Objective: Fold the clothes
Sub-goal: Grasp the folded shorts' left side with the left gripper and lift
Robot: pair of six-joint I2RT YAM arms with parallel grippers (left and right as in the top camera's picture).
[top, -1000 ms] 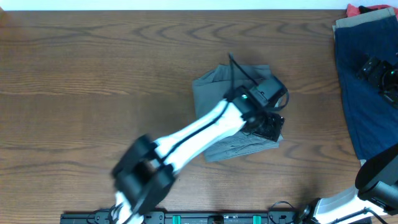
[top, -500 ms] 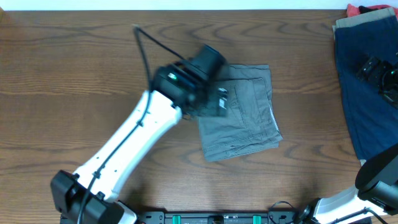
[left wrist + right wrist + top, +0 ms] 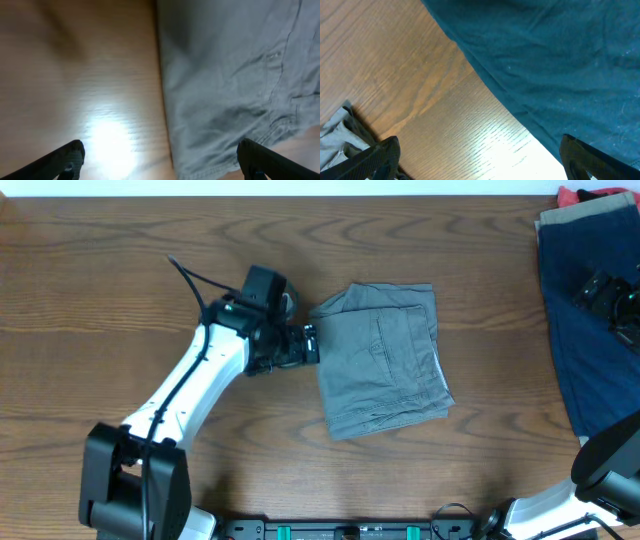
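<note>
One left end effector (image 3: 312, 345), fingers spread, beside clothes (image 3: 385, 365).

The left gripper (image 3: 162, 159) gapes wide over the wooden table (image 3: 75, 65); the edge of the grey-olive shorts (image 3: 235, 85) lies between its fingertips.

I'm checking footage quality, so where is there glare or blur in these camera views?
Left wrist view: soft focus, with a bright glare patch on the table beside the grey shorts. Right wrist view: sharper, with glare on the wood beside the navy cloth. Overhead view: evenly lit and sharp.
</note>
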